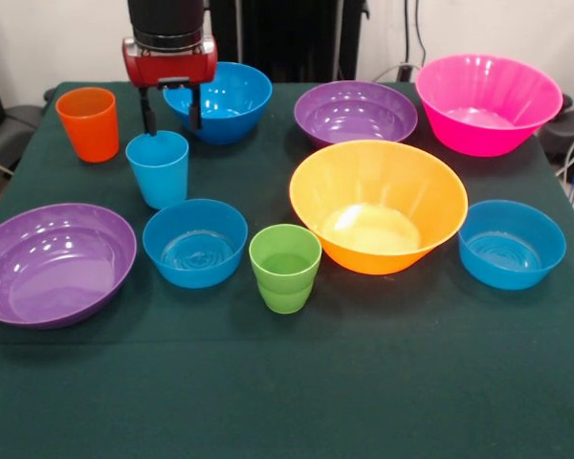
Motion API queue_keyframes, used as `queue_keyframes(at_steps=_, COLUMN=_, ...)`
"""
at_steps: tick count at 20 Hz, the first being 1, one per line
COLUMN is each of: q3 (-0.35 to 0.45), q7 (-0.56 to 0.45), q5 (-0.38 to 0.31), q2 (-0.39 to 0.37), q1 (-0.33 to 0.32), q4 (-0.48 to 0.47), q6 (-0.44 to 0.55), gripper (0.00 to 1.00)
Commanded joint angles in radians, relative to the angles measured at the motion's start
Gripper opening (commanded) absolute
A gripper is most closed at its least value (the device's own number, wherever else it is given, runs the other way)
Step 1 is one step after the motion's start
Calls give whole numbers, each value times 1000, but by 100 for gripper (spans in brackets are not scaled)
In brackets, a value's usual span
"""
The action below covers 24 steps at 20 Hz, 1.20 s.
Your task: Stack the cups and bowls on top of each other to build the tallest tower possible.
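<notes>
Fingers spread, hanging apart with nothing between them — tips just above the far rim of the light blue cup, toward the desk's far left corner. Red gripper body and black arm come down from the top edge. One finger overlaps the near rim of a blue bowl that sits at the far edge; contact cannot be told.

Orange cup upright near the far left corner, just beside the light blue cup, apart from it. Second blue bowl just in front of the light blue cup, mid-left. Green cup upright, ridged lower half, right next to that bowl and near the large orange-yellow bowl at desk centre.

Purple bowl at the left edge. Other purple bowl at the far edge, centre-right. Pink bowl at the far right corner. Third blue bowl near the right edge, just beside the orange-yellow bowl.

All pieces stand singly on the green desk — no tower, nothing stacked.
</notes>
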Motion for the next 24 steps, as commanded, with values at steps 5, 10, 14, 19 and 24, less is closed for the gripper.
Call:
queue_keyframes(at_steps=5, q3=60, q7=15, q5=-33, q2=80, q1=24, q4=18, q6=-65, gripper=100)
queue_keyframes(at_steps=10, q3=43, q7=7, q5=-52, q2=103, q1=29, q4=-2, q6=-67, gripper=100)
queue_keyframes(at_steps=14, q3=31, q7=-11, q5=-67, q2=150, q1=33, q4=-34, q6=-46, gripper=100)
queue_keyframes(at_steps=19, q3=-17, q7=-32, q5=-76, q2=159, q1=66, q4=-69, q6=47, gripper=100)
queue_keyframes(at_steps=24, q3=-34, q7=-38, q5=-72, q2=160, q1=78, q4=-80, q6=60, gripper=100)
